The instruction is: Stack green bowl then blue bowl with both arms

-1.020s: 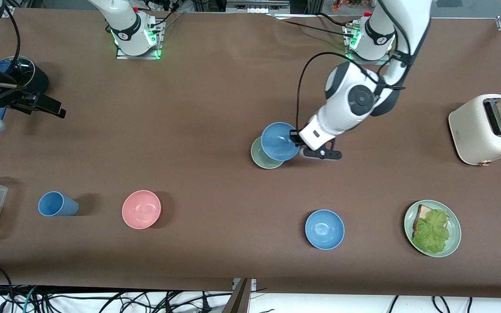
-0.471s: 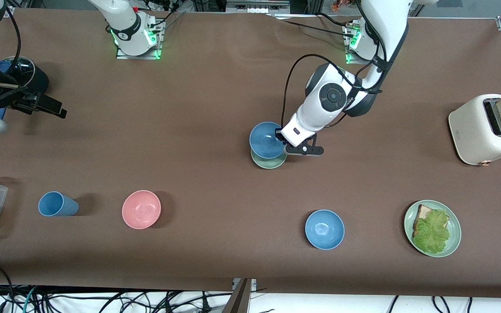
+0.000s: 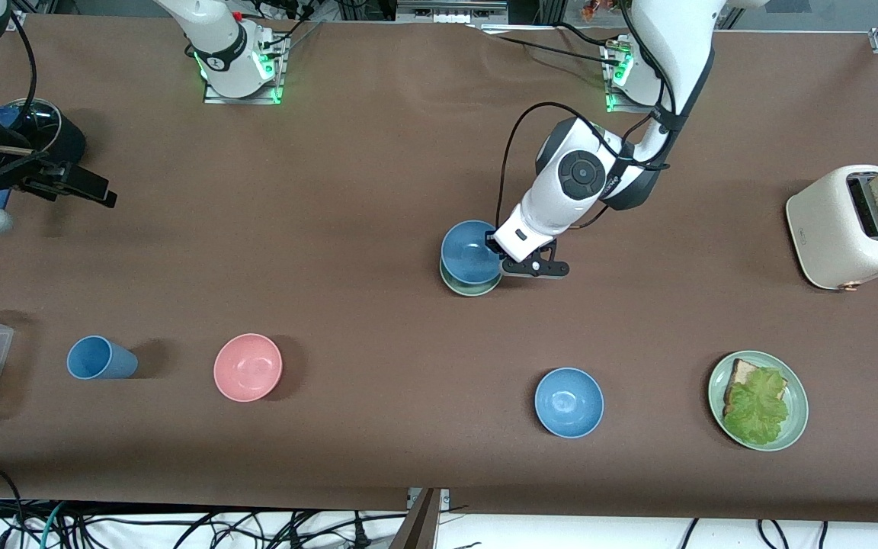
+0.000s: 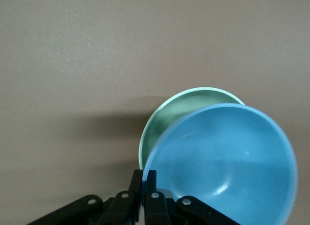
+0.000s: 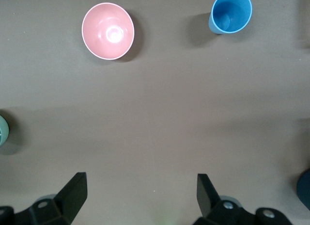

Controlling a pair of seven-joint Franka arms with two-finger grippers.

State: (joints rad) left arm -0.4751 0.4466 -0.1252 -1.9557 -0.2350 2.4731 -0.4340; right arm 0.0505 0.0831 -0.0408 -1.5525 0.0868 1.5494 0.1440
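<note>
Lowered, blue bowl (image 3: pixel 471 252) now nests over green bowl (image 3: pixel 472 284); left hand (image 3: pixel 497 248) pinches its rim.

The left gripper (image 3: pixel 497 248) is clamped low at mid-table. The right gripper (image 5: pixel 140 196) waits aloft, fingers spread wide.

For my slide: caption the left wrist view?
Left hand pinches the blue bowl's rim above the green bowl.

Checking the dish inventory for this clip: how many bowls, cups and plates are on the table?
Bowls: 4 (blue bowl held by the left gripper, green bowl, second blue bowl, pink bowl)
Cups: 1 (blue cup)
Plates: 1 (green plate)
Total: 6
</note>
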